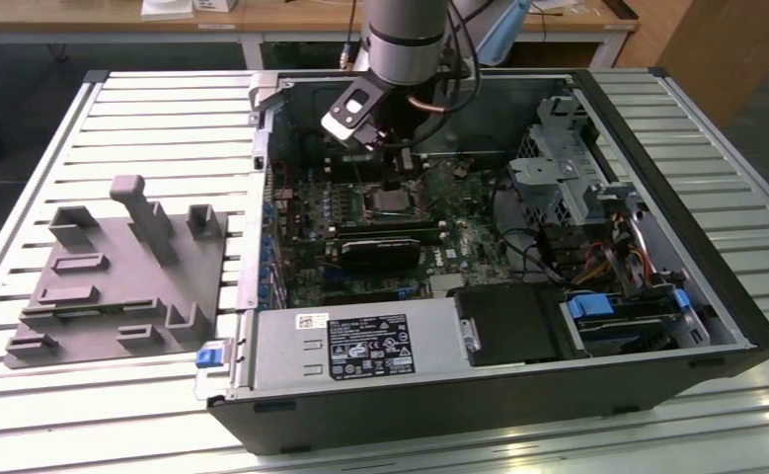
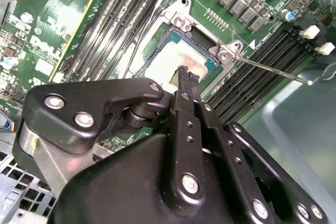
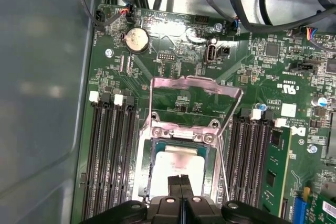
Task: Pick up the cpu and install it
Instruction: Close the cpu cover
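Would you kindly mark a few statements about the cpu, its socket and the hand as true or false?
1. The cpu lies in the socket on the motherboard. True.
2. The socket's metal frame is shut down over the cpu. False: it is swung open, clear of the cpu.
3. The hand has its fingers together, over the cpu. True.
4. The hand is over the grey fixture plate. False: it is inside the computer case, over the socket.

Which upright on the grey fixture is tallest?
The slim post near the fixture's far edge, topped by a wider block; the other uprights are short stubs.
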Robot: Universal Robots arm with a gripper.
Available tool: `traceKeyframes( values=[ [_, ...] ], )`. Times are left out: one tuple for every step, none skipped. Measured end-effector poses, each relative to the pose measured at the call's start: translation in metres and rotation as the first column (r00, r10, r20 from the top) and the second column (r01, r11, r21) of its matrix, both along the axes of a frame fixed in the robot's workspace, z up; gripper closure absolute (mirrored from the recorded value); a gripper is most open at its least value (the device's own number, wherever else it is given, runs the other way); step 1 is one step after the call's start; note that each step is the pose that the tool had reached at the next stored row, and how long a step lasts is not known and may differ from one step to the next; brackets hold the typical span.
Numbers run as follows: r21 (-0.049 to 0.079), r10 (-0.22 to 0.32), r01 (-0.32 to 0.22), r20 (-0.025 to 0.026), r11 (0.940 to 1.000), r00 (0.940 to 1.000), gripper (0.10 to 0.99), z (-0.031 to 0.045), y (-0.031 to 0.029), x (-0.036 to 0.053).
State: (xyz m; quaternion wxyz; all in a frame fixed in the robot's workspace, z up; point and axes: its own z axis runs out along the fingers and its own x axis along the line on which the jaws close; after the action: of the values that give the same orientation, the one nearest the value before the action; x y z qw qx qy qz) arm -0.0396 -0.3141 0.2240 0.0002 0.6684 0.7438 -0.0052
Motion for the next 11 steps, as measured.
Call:
traceKeyframes(
  values=[
    [0.0,0.0,0.0,0.0001,1.0,1.0,0.98,0.0012,0.0,0.0],
    [0.0,0.0,0.0,0.0,1.0,1.0,0.98,0.0022,0.0,0.0],
    [0.0,0.0,0.0,0.0,1.0,1.0,0.98,0.003,0.0,0.0],
    [0.0,0.0,0.0,0.0001,1.0,1.0,0.98,0.0041,0.0,0.0],
    [0.0,0.0,0.0,0.0001,1.0,1.0,0.98,0.0054,0.0,0.0],
    [0.0,0.0,0.0,0.0001,1.0,1.0,0.98,0.0069,0.0,0.0],
    [0.0,0.0,0.0,0.0001,1.0,1.0,0.98,0.0081,0.0,0.0],
    [0.0,0.0,0.0,0.0,1.0,1.0,0.98,0.0095,0.0,0.0],
    [0.0,0.0,0.0,0.0001,1.0,1.0,0.98,0.0113,0.0,0.0],
    [0.0,0.0,0.0,0.0,1.0,1.0,0.98,0.0127,0.0,0.0],
    [-0.001,0.0,0.0,0.0001,1.0,1.0,0.98,0.0139,0.0,0.0]
  ],
)
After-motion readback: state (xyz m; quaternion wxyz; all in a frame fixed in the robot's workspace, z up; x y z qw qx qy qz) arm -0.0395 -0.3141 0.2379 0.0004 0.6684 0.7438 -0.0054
